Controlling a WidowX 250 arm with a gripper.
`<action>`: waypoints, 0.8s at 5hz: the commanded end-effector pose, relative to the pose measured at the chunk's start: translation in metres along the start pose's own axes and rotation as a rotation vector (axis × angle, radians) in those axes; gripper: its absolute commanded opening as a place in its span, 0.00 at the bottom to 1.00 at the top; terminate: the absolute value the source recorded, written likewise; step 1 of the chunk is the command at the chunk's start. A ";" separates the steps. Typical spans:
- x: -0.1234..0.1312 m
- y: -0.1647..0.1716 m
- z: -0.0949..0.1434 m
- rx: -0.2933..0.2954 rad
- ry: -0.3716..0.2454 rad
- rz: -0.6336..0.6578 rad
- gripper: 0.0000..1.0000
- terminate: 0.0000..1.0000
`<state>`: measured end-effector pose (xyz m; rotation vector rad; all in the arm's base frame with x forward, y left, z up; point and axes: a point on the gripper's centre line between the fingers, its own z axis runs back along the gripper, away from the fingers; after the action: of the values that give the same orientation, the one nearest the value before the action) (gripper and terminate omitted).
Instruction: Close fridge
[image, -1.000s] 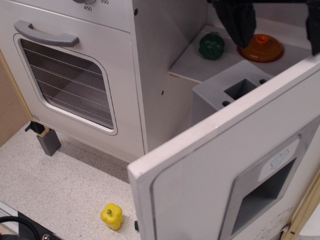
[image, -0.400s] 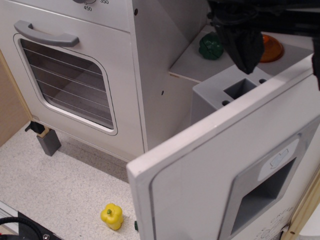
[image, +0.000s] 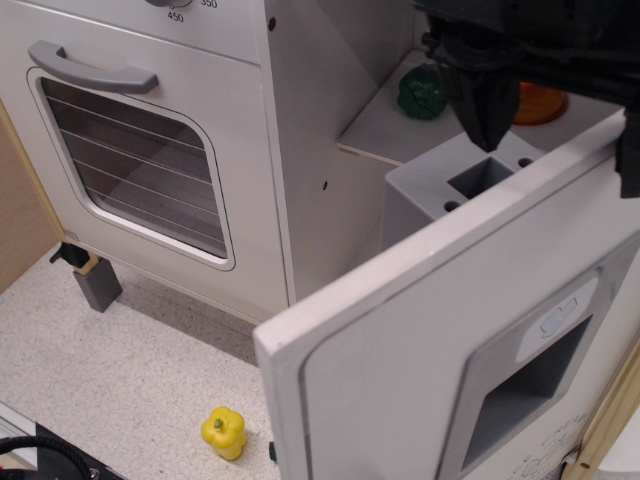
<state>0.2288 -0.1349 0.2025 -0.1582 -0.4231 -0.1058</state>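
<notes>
Fridge door (image: 430, 370) wide open, swung out toward the camera and filling the lower right, grey dispenser recess on its face. Behind its top edge, the grey dispenser box (image: 470, 185) on the inner side, and beyond that the fridge shelf (image: 385, 125) exposed, carrying a green pepper (image: 423, 91) and an orange dish (image: 540, 100) half hidden by the arm.

Gripper (image: 487, 105) now lower than a second ago: dropped from up over the shelf to just above the grey box, dark finger pointing down close behind the door's top edge. A second dark piece showing at the far right edge, on the other side of the door line. Jaws spread or pinched? Spread wide. Nothing held, as far as shown.

Door itself barely shifted across that second, perhaps a hair. So closing not yet begun; looks like lining up on the top edge or inner face for a push. Likely risk: finger snagging on the box, or sliding off the thin edge.

Further out: oven door (image: 135, 165) shut at left, handle across the top. Small yellow pepper (image: 224, 432) on the speckled desk (image: 100, 370) near the fridge door's lower corner, perhaps close to its swing path.
</notes>
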 end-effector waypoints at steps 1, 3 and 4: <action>0.037 0.014 0.008 0.085 -0.057 0.019 1.00 0.00; 0.073 0.029 0.011 0.120 -0.048 0.098 1.00 0.00; 0.069 0.029 0.019 0.121 -0.039 0.085 1.00 0.00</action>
<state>0.2884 -0.1103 0.2229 -0.0311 -0.4038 0.0052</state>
